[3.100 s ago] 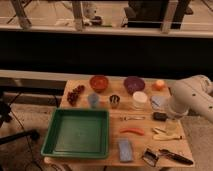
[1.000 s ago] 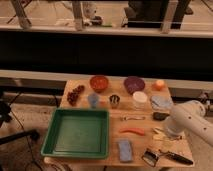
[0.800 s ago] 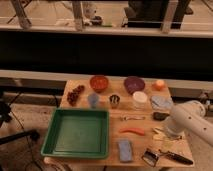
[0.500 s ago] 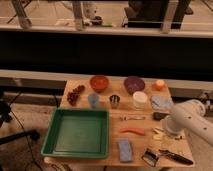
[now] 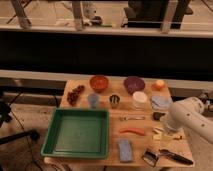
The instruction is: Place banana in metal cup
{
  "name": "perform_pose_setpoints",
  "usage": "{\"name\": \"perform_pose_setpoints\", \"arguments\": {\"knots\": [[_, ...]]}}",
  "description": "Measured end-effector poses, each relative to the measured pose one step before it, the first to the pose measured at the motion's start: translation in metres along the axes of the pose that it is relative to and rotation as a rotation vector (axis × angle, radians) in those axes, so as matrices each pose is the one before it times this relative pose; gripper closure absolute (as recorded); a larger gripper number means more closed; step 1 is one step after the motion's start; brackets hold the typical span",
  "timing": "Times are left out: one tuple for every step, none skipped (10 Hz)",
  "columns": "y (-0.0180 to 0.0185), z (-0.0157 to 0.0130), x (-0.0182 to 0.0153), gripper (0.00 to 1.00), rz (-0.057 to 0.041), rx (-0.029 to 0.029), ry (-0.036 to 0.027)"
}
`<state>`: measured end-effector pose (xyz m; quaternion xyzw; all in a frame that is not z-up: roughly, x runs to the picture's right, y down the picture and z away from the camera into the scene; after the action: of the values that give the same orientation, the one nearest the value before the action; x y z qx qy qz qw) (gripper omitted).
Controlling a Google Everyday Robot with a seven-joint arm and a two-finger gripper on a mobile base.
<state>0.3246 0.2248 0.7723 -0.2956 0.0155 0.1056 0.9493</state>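
The metal cup (image 5: 114, 101) is small and shiny and stands upright mid-table, between the light blue cup (image 5: 93, 100) and the white round container (image 5: 139, 99). A pale yellow piece, the banana (image 5: 159, 133), shows at the table's front right, mostly covered by my white arm (image 5: 189, 119). My gripper (image 5: 167, 140) hangs at the arm's lower end, right over the banana and well to the right of the metal cup. The orange-red carrot piece (image 5: 132, 131) lies just left of the banana.
A green tray (image 5: 60, 145) fills the front left. Orange bowl (image 5: 99, 82), purple bowl (image 5: 134, 84), an orange (image 5: 159, 85) and grapes (image 5: 76, 94) line the back. A utensil (image 5: 132, 118), blue sponge (image 5: 125, 149), cloth (image 5: 161, 102) and black-handled tool (image 5: 170, 156) lie around.
Since three seconds ago my arm has come almost straight down at the front right, over the banana. In the last second it has barely shifted.
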Motion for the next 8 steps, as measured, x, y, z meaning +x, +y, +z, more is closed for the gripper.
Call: {"name": "perform_pose_setpoints", "arguments": {"knots": [[-0.00623,0.00265,0.00383,0.2,0.00792,0.00309,-0.00027],[-0.00309,0.00043,0.00149,0.2,0.00407,0.0027,-0.00059],[-0.00441,0.00134,0.00591,0.2,0.0131,0.00333,-0.00073],[-0.00435,0.00088,0.00658,0.2,0.01591,0.00362,-0.00012],[-0.00329,0.00006,0.00454,0.2,0.01197,0.00263,0.00011],[-0.00224,0.00046,0.00292,0.2,0.00835,0.00177,0.00109],[-0.0015,0.00081,0.00298,0.2,0.01169,-0.00072,0.00247],[-0.00086,0.00117,0.00199,0.2,0.00675,-0.00082,0.00236]]}}
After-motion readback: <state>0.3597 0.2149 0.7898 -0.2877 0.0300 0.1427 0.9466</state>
